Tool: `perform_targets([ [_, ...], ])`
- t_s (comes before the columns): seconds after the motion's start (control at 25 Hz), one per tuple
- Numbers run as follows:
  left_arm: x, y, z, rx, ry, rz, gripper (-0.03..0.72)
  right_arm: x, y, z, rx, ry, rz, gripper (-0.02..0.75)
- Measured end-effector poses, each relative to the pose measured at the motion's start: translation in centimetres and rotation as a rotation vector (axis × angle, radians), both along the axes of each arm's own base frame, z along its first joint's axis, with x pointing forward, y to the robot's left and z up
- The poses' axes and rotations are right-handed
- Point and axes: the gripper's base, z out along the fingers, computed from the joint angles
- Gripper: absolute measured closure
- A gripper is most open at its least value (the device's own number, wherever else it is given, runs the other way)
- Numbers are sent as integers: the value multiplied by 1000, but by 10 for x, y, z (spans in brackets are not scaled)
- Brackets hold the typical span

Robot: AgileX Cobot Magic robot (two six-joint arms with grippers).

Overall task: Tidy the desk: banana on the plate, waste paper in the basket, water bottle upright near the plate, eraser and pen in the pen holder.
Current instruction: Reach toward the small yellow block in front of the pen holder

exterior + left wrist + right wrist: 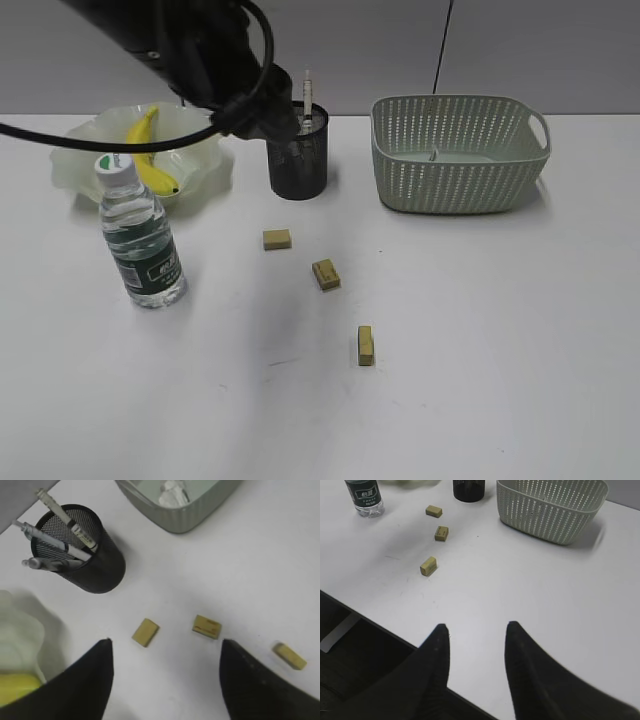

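The banana (148,150) lies in the pale-green plate (80,165). In front of the plate the water bottle (140,240) stands upright. Three pens (55,540) stick out of the black mesh pen holder (95,565). Waste paper (172,492) rests inside the green basket (455,150). Three tan erasers (277,238) (325,273) (366,344) lie loose on the desk (500,350). My left gripper (166,642) hangs open and empty above the desk, just in front of the holder, with the nearest eraser (145,632) below it. Over the desk's near edge my right gripper (477,626) is open and empty.
The left arm (200,50) reaches in from the top left and covers part of the plate's rear and the holder's left rim. A grey wall stands behind the desk. The desk's front edge (380,625) drops to a dark floor.
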Motion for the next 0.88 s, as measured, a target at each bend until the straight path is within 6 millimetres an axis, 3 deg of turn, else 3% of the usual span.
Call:
perform_targets([
  [0.24, 48, -30, -24, 214, 53, -112, 178, 0, 0, 0, 1, -1, 0, 429],
  [0.48, 70, -44, -54, 329, 96, -205, 178, 0, 0, 0, 1, -1, 0, 430],
  [0.88, 97, -35, -120, 396, 203, -181, 178, 0, 0, 0, 1, 0, 0, 430],
])
